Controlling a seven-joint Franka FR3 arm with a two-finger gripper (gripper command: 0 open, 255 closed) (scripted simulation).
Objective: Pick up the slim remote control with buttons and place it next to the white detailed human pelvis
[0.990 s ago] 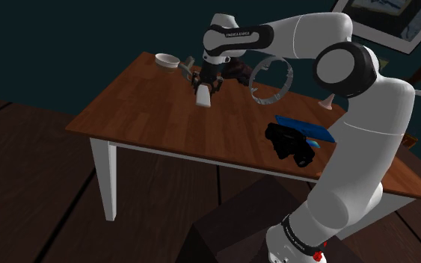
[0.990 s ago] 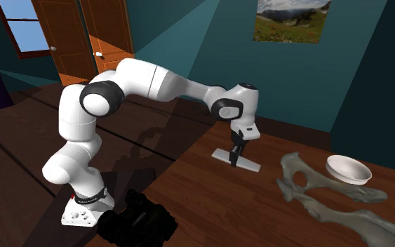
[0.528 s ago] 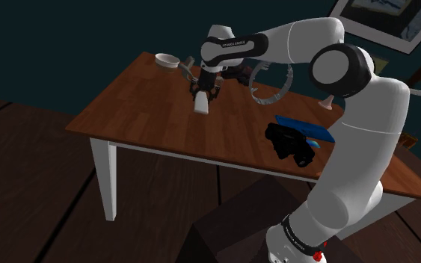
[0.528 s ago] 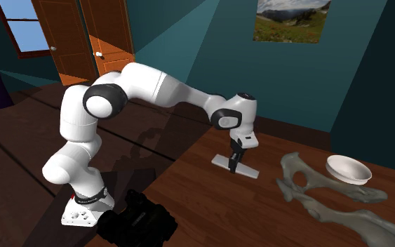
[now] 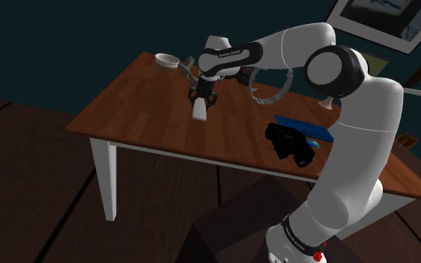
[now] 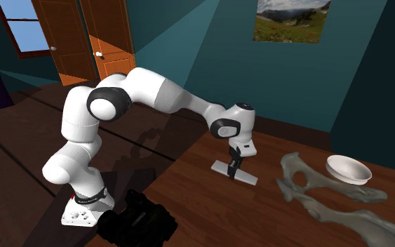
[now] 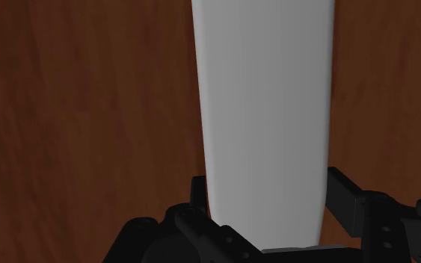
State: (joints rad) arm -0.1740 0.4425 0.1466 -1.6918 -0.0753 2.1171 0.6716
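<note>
The slim remote (image 7: 265, 112) is a plain pale grey slab with no buttons drawn. My gripper (image 7: 267, 196) is shut around the middle of it, fingers (image 7: 349, 193) pressing both long edges. In the shoulder view the remote (image 5: 199, 110) hangs below the gripper (image 5: 202, 96) over the far part of the brown table (image 5: 141, 112). The second exterior view has the remote (image 6: 235, 172) lying flat and low over the wood under the gripper (image 6: 231, 167); I cannot tell whether it touches. The grey-white pelvis (image 6: 315, 193) lies a short way off toward that view's right.
A white bowl (image 6: 348, 168) stands behind the pelvis, near the table's far corner (image 5: 167, 59). A grey ring-shaped object (image 5: 271, 79), a small cone (image 5: 325, 103), a blue flat item (image 5: 303, 128) and a black camera-like object (image 5: 291, 146) sit nearer the stand.
The arm has carried the remote toward the shoulder view's left and a little lower. In the second exterior view it slid left. The grip stayed shut.
</note>
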